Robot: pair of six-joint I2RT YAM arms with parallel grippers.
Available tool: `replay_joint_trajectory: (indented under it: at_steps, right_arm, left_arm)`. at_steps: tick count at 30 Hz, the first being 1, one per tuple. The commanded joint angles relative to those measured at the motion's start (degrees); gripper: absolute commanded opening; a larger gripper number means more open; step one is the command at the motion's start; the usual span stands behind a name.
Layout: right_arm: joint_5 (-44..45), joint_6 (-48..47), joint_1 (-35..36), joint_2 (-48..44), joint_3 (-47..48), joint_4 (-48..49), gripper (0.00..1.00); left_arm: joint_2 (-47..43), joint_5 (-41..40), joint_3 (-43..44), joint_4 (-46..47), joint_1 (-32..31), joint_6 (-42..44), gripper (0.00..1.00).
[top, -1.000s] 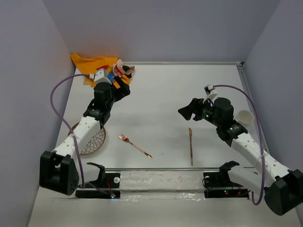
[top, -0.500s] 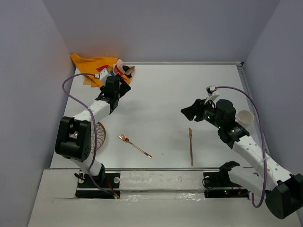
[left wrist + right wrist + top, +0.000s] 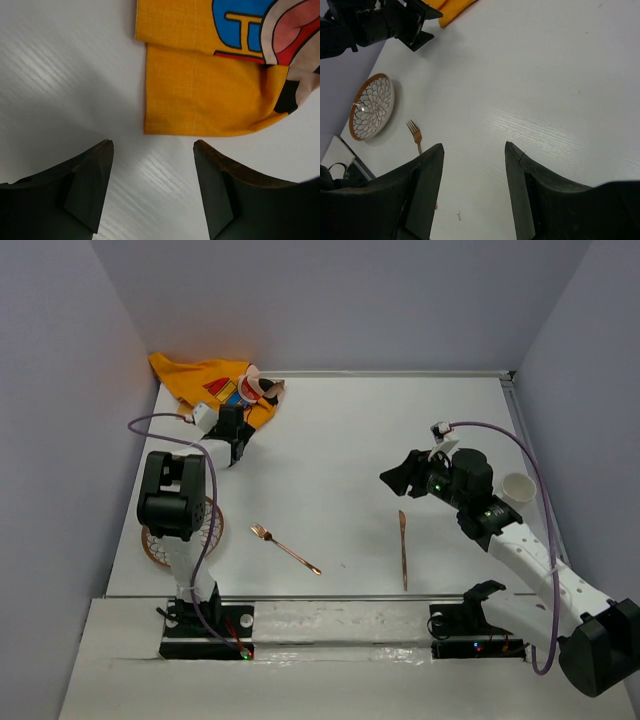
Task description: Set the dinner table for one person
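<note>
Top view: white bench [image 3: 350, 430] fills the space between lilac walls, and everything lies on it. Orange cartoon placemat [image 3: 205, 380] is bunched in the far-left corner. Left jaws sit at its near edge. The left wrist view shows them spread and empty over bare bench, just short of the cloth's folded hem.

Right jaws hang mid-right. Right wrist view shows them spread, nothing between.

Plate [image 3: 215, 530] is half hidden by the left arm from above. Right wrist view shows it whole, flower-patterned.

Fork [image 3: 285, 547] and knife [image 3: 403, 548] lie near the front, well apart. White cup [image 3: 518, 488] by the right wall shows from above only.
</note>
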Motion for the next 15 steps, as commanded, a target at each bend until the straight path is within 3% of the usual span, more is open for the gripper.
replay_joint_trajectory:
  at_steps: [1,8,9,11,14,15]
  right_arm:
    - [-1.1,-1.0,0.6,1.7,-0.3,3.7,0.58]
    - [-1.0,-1.0,0.6,1.7,-0.6,3.9,0.58]
    - [-0.9,-1.0,0.6,1.7,-0.5,3.8,0.58]
    - [-1.0,-1.0,0.6,1.9,-0.3,3.8,0.58]
    - [-0.9,-0.9,0.6,1.9,-0.1,3.8,0.58]
    - [-0.8,-0.9,0.6,1.9,-0.1,3.9,0.58]
  left_arm:
    - [2.2,-3.9,7.3,-2.9,0.7,0.6,0.74]
    - [8.0,-2.5,14.0,-6.3,2.1,1.3,0.70]
    - [8.8,-1.9,14.5,-6.5,2.1,1.6,0.62]
    - [9.6,-1.2,15.0,-6.7,2.1,1.3,0.57]
    - [11.2,-0.3,15.9,-7.4,2.1,1.3,0.36]
    - [11.3,-0.3,16.0,-7.4,2.1,1.4,0.34]
